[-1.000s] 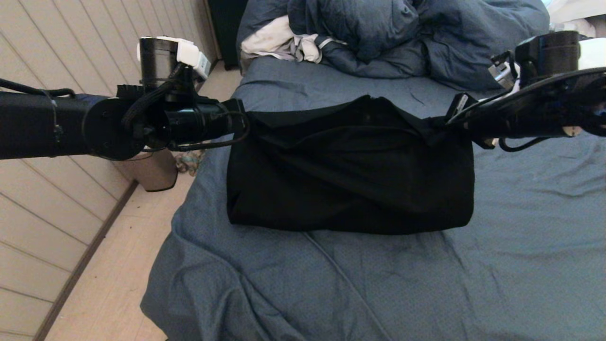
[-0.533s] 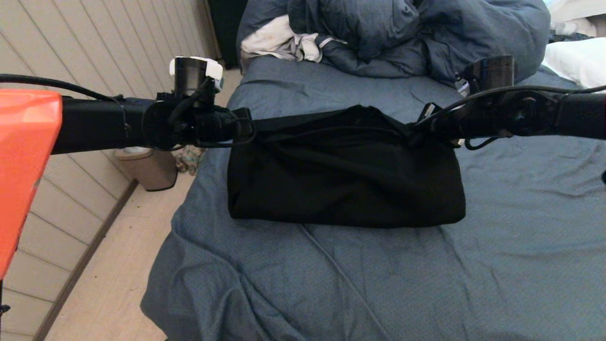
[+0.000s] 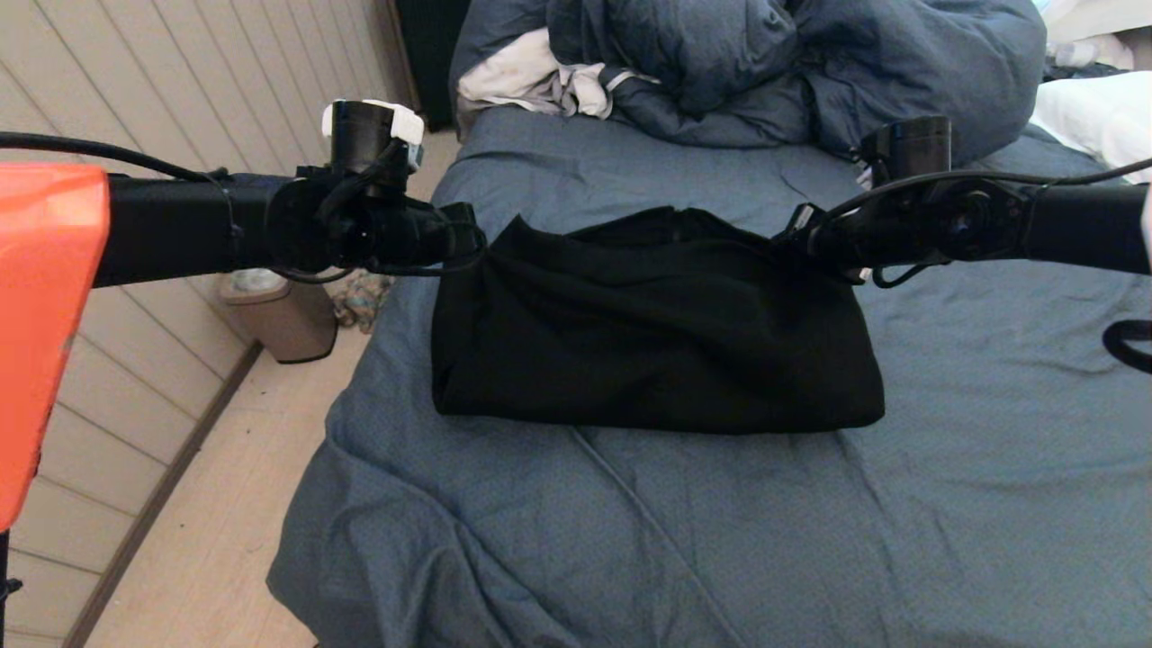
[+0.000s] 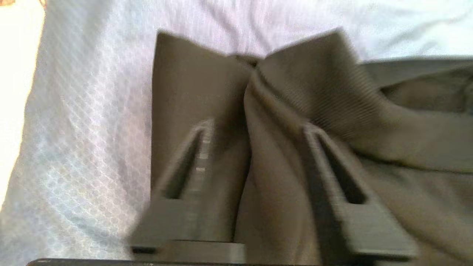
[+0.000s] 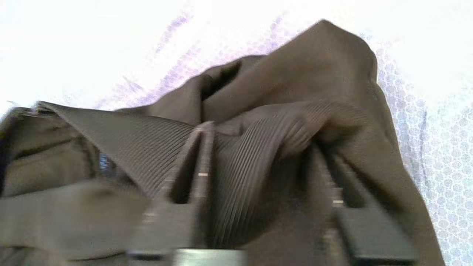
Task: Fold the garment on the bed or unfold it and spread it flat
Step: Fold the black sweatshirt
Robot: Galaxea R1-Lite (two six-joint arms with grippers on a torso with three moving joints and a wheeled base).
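- Black hooded garment (image 3: 648,333) folded into a wide rectangle, lying across the middle of the bed (image 3: 990,468), nearer its left edge, short of the heaped duvet (image 3: 792,63) at the head end.
- Far edge of the fold, taut and lifted between both arms half a second ago, now sagging down onto the stack.
- Left gripper (image 4: 255,129) at the far left corner of the fold, jaws parted, cloth loose between them, released rather than clenched.
- Right gripper (image 5: 258,133) at the far right corner, jaws likewise parted over ribbed hem fabric.
- Likely meaning: fold just laid down and let go; task near its end.
- No readable brand, label or writing anywhere.
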